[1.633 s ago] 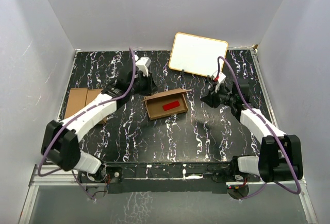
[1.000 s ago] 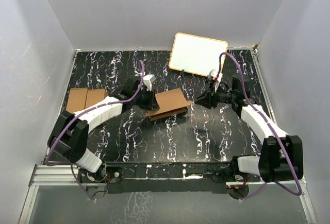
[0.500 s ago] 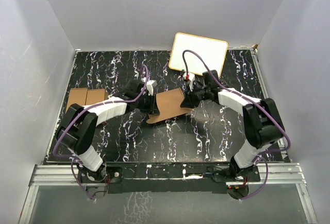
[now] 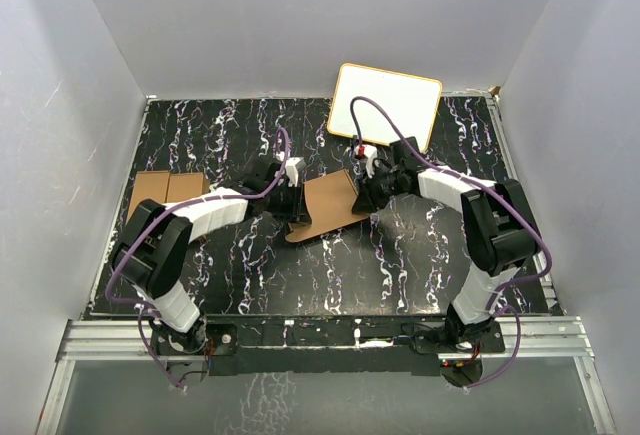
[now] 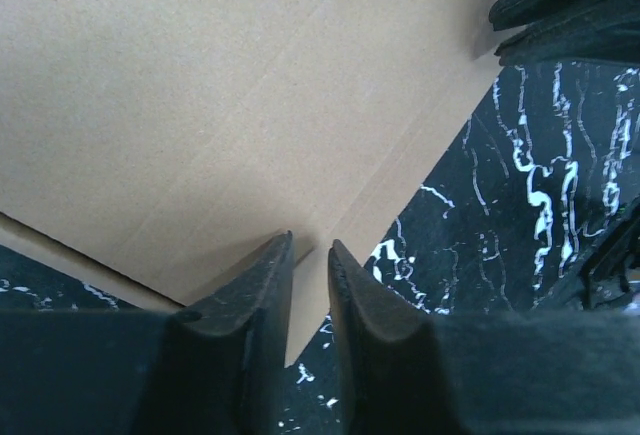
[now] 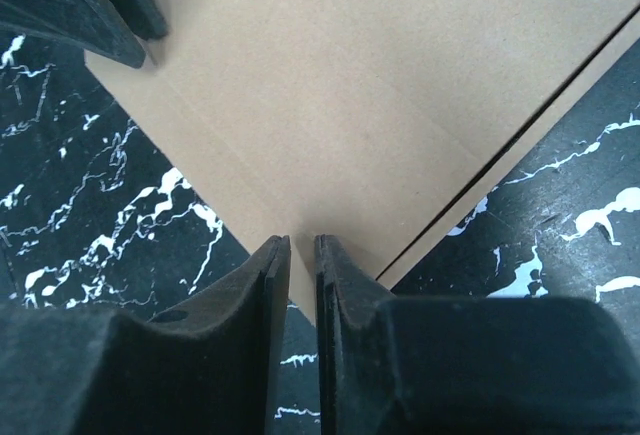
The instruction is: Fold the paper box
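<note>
The paper box (image 4: pixel 330 207) is a flat brown cardboard piece lying mid-table, its broad creased panel facing up. My left gripper (image 4: pixel 298 201) is at its left end. In the left wrist view that gripper (image 5: pixel 310 243) is slightly open over a corner of the paper box (image 5: pixel 200 105), which runs down between the fingers. My right gripper (image 4: pixel 362 198) is at the right end. In the right wrist view it (image 6: pixel 302 240) is slightly open over another corner of the paper box (image 6: pixel 380 95). Each wrist view shows the other gripper's dark fingers across the panel.
A white board with a yellow rim (image 4: pixel 385 105) leans at the back, just behind the right arm. Two brown cardboard cartons (image 4: pixel 165 193) lie side by side at the left edge of the black marbled table (image 4: pixel 400 265). White walls stand on three sides.
The box lay open with a red piece inside; its brown panel now covers that. Both grippers have moved in from the sides onto the box's two ends, the right arm travelling furthest sideways.
</note>
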{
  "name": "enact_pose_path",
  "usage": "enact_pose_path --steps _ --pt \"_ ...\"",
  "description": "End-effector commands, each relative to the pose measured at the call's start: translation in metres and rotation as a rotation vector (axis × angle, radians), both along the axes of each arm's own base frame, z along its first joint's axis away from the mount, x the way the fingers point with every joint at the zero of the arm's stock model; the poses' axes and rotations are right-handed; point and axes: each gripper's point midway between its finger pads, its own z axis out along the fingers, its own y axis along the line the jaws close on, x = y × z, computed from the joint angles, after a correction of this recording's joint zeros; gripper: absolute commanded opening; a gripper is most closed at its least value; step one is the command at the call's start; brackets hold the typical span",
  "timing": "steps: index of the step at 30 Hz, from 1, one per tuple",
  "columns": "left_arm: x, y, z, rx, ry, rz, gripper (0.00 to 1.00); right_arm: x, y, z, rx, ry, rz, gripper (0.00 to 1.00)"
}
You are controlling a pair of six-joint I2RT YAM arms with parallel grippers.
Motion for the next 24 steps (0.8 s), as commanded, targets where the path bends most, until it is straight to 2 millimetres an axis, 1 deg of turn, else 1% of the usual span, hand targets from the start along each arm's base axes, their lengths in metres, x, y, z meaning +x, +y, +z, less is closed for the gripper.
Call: enact_pose_path --steps 1,3,5,7,9,10,11,13,15,18,21,24 --pt "0.007 -0.002 0.029 -0.035 -0.048 0.017 0.26 0.012 0.003 0.060 0.116 -0.129 0.038 0.25" --pt "0.011 -0.004 0.047 -0.067 -0.092 0.034 0.34 0.016 0.000 0.072 0.138 -0.155 0.020 0.30" --pt "0.013 -0.002 0.065 -0.096 -0.137 0.061 0.41 0.024 -0.003 0.076 0.148 -0.156 -0.019 0.37" --pt "0.013 0.002 0.082 -0.125 -0.185 0.093 0.46 0.034 -0.007 0.071 0.148 -0.130 -0.064 0.43" --pt "0.011 0.009 0.097 -0.154 -0.239 0.135 0.51 0.043 -0.012 0.060 0.140 -0.073 -0.118 0.45" --pt "0.006 0.015 0.098 -0.165 -0.250 0.165 0.54 0.048 -0.016 0.054 0.137 -0.046 -0.146 0.45" --pt "0.003 0.020 0.101 -0.178 -0.268 0.191 0.58 0.052 -0.020 0.043 0.134 -0.007 -0.176 0.46" --pt "-0.004 0.032 0.105 -0.209 -0.304 0.251 0.67 0.059 -0.027 0.032 0.143 0.048 -0.236 0.46" --pt "-0.013 0.041 0.110 -0.266 -0.331 0.304 0.80 0.065 -0.030 0.027 0.165 0.096 -0.267 0.47" --pt "-0.025 0.048 0.104 -0.361 -0.321 0.367 0.96 0.066 -0.026 0.022 0.202 0.168 -0.264 0.48" --pt "-0.035 0.051 0.096 -0.424 -0.292 0.404 0.97 0.068 -0.023 0.017 0.224 0.211 -0.257 0.48" --pt "-0.039 0.052 0.089 -0.444 -0.268 0.422 0.97 0.068 -0.019 0.012 0.244 0.253 -0.243 0.48"
